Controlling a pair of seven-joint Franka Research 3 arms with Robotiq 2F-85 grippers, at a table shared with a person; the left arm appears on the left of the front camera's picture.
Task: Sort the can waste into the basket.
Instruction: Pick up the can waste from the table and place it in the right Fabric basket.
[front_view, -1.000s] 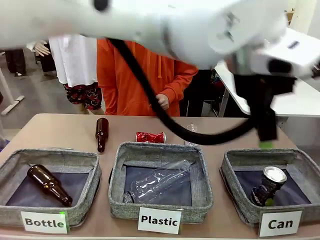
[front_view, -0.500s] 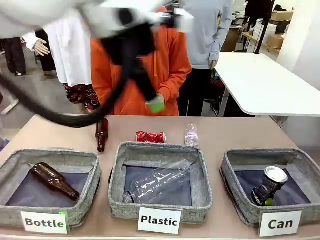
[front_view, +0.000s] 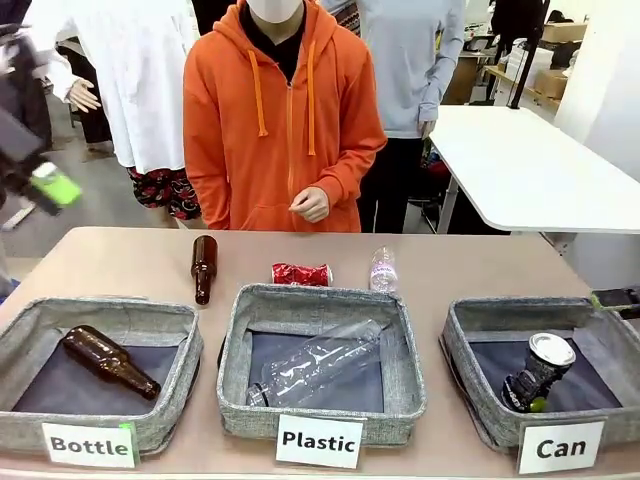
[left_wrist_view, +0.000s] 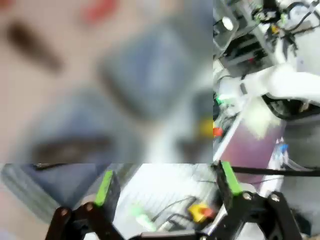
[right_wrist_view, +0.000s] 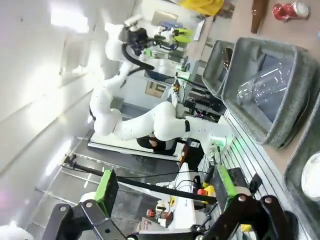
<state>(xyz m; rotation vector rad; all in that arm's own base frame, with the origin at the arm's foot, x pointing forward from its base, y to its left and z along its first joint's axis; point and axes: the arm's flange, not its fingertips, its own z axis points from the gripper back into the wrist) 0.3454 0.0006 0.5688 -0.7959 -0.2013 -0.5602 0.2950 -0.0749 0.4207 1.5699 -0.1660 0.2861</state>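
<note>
The crushed red can (front_view: 301, 274) lies on the table behind the middle basket, also visible in the right wrist view (right_wrist_view: 289, 10). The black can (front_view: 535, 375) with its silver top leans inside the grey "Can" basket (front_view: 468, 322) at the right; its top (right_wrist_view: 313, 183) shows in the right wrist view. My left gripper (front_view: 42, 182) is a blur high at the far left, away from both cans; its wrist view shows it open (left_wrist_view: 167, 182) and empty. My right gripper (right_wrist_view: 166, 184) is open and empty, and one fingertip (front_view: 603, 297) shows at the Can basket's far right rim.
The "Plastic" basket (front_view: 238, 340) holds a clear bottle (front_view: 315, 365), and the "Bottle" basket (front_view: 185, 350) holds a brown bottle (front_view: 110, 362). A brown bottle (front_view: 204, 268) and a small clear bottle (front_view: 383, 270) rest on the table. A person in an orange hoodie (front_view: 285, 130) stands at the far side.
My left arm has swept from above the Can basket across the table to the far left. The black can stays in the basket and the red can has not moved.
</note>
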